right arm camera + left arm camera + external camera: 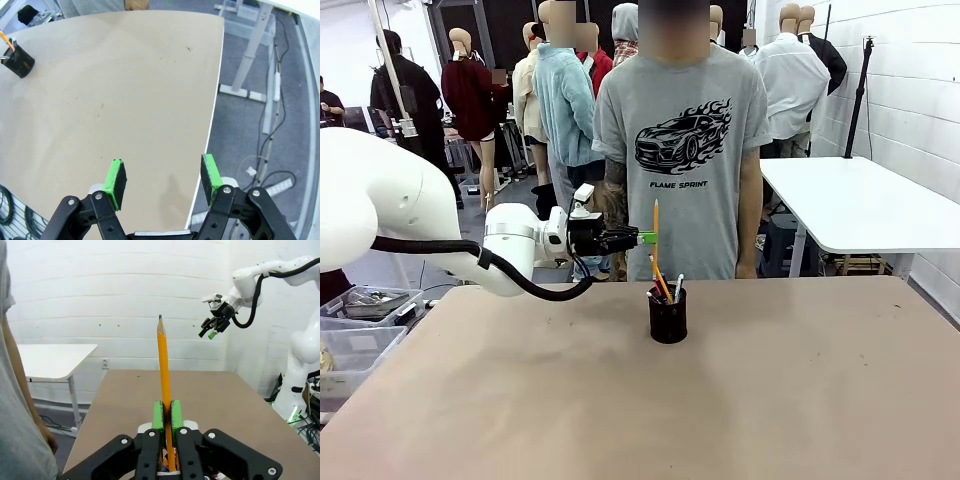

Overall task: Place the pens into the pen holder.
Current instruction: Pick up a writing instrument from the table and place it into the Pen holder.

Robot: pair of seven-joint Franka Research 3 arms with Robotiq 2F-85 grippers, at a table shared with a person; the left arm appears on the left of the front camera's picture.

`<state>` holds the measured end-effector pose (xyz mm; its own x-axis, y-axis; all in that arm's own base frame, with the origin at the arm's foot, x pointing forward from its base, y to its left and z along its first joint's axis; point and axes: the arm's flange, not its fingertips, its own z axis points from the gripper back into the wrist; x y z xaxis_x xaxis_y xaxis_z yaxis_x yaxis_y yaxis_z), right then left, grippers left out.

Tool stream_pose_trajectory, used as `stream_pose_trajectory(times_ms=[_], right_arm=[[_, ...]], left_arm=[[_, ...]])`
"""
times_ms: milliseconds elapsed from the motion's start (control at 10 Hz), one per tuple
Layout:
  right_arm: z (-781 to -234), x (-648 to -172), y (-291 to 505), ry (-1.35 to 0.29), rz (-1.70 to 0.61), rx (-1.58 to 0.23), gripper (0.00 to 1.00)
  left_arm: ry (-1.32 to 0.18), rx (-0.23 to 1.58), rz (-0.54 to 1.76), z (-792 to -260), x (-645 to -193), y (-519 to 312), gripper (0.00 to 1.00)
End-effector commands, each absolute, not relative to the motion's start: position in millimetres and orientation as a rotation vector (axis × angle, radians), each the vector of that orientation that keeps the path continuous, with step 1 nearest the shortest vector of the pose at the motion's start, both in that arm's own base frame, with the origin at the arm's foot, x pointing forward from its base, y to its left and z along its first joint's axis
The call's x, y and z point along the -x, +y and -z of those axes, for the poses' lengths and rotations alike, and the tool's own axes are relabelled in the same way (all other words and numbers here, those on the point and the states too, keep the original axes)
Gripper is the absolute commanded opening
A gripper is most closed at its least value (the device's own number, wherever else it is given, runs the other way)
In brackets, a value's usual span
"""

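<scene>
My left gripper (647, 238) is shut on a yellow-orange pencil (656, 222) and holds it upright, point up, right above the pen holder (668, 318). The holder is a small black mesh cup near the table's far middle, with a few pens (666, 287) standing in it. In the left wrist view the pencil (163, 365) rises from between the green pads (157, 416) of the left gripper (166, 410). My right gripper (162, 176) hangs open, with nothing in it, high over the table's corner; the holder (19, 62) is far off at the top left.
A person in a grey T-shirt (682, 150) stands at the far edge, just behind the holder. A white side table (865, 205) stands at the back right; plastic bins (355, 330) sit beside the table at left. The brown tabletop (720, 400) is bare around the holder.
</scene>
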<state>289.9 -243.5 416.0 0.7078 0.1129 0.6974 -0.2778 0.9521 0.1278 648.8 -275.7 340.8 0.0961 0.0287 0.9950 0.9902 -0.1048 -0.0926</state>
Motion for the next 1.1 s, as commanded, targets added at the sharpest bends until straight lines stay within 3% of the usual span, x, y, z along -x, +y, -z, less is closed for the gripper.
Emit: stream_pose_trajectory(times_ms=[0,1000], right_arm=[[-416,-290,-244,-0.752,-0.232,-0.234,0.75],[-416,-290,-244,-0.752,-0.232,-0.234,0.75]], left_arm=[[-1.105,1.404,1.164,-340,-657,-283,0.0],[-0.98,1.429,1.167,-296,-646,-287,0.0]])
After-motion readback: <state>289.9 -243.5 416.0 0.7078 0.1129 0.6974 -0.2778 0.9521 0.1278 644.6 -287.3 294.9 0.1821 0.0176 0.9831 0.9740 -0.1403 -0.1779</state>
